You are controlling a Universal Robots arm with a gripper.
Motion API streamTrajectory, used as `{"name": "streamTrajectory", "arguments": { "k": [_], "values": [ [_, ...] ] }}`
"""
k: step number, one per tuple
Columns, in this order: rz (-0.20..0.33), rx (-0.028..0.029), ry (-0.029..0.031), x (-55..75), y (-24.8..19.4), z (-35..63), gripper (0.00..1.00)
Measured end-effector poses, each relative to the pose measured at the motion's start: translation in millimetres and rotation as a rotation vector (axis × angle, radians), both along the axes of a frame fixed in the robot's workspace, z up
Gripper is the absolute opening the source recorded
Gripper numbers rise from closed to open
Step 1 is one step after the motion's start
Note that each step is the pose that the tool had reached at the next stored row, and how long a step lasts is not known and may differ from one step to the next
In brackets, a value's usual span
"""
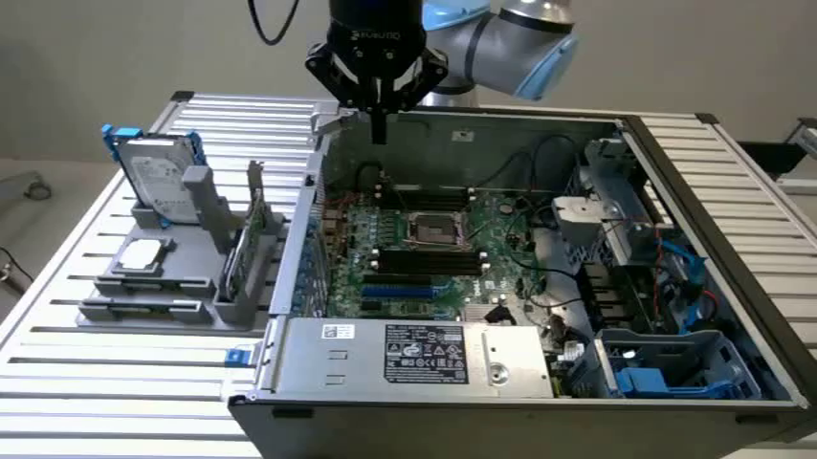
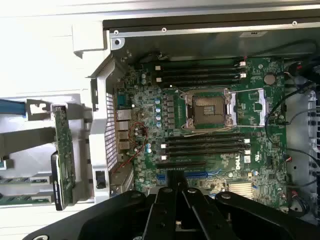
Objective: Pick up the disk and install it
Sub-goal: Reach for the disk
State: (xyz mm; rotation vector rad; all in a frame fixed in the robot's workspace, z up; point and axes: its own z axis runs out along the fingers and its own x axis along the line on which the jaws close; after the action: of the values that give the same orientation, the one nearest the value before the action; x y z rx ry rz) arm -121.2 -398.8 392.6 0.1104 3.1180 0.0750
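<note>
Clock directions are for the exterior view, with 12 the far edge.

Containers:
- Open PC case [image 1: 715,191] sits on the slatted aluminium table [image 1: 77,382] with its side panel off.
- The motherboard [image 1: 422,249] lies flat on the case floor. The bare CPU socket [image 1: 431,228] is near the board's centre, with black memory slots on its 12 and 6 o'clock sides.
- The grey power-supply box [image 1: 428,354], sticker up, sits against the 6 o'clock wall.
- A blue plastic drive bay [image 1: 676,368] is in the 5 o'clock corner. I can't tell what's inside it.
- Black cables run along the 3 o'clock side.
- A grey fixture rack [image 1: 153,306] stands on the table at 9 o'clock, just beside the case.
- The disk [image 1: 160,172] stands upright in the rack's far slot, at 10 o'clock, label facing the camera and blue carrier around it.
- A CPU chip [image 1: 141,253] lies flat in the rack's middle pocket.
- A green circuit card [image 1: 243,249] stands on edge in the slot nearest the case.

Arm:
- The arm [image 1: 511,33] comes in from 12–1 o'clock.
- The gripper [image 1: 378,134] points straight down over the case's 11 o'clock corner, above the rim.
- Its fingers are pressed together and hold nothing.
- It is well apart from the disk, which is untouched in the rack.
- In the wrist view the closed gripper [image 2: 177,187] hangs over the motherboard [image 2: 210,125] edge, with the card [image 2: 64,150] outside the case wall.
</note>
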Motion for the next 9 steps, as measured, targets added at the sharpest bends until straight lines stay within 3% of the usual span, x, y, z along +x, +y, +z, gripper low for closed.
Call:
{"name": "streamTrajectory", "arguments": {
  "k": [9],
  "values": [
    [0.0, 0.0, 0.0, 0.0, 0.0, 0.0, 0.11]
  ]
}}
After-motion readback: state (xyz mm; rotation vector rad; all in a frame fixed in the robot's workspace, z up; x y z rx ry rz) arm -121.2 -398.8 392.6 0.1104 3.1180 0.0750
